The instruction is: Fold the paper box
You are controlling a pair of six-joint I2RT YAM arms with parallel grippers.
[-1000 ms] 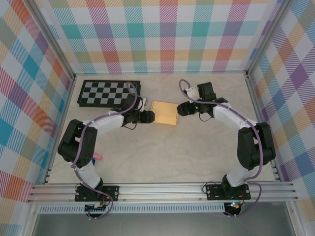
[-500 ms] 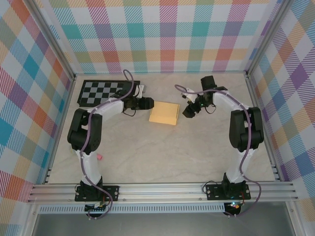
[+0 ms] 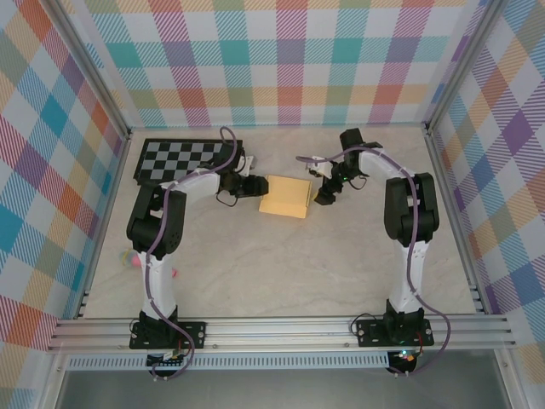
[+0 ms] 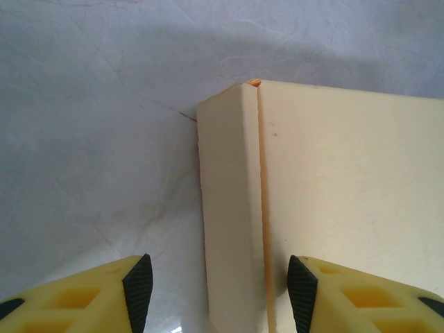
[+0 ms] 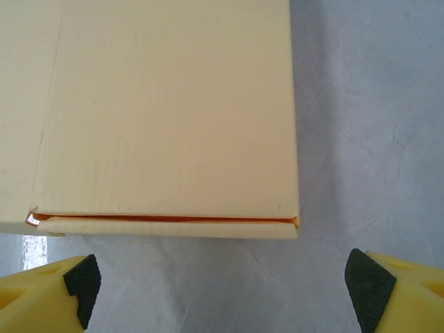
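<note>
The paper box [image 3: 284, 196] is yellow-orange and folded flat. It lies on the pale stone-look table [image 3: 281, 264], between the two grippers.

The left gripper [image 3: 256, 187] is at the left side of the box, very close to it. In the left wrist view its jaws are spread apart. The folded side strip of the box [image 4: 229, 208] sits in the gap of the gripper [image 4: 219, 295]. One black pad [image 4: 137, 288] is over bare table, clear of the box. The other pad [image 4: 302, 291] is over the box top. It is not pinching anything.

The right gripper [image 3: 322, 198] is just beside the right side of the box. In the right wrist view its jaws [image 5: 223, 284] are spread very wide. The box [image 5: 166, 111] lies in front of them, with a thin dark slit along its near edge.

The black-and-white checkerboard [image 3: 183, 160] lies to the left of the box, a bit further back.
</note>
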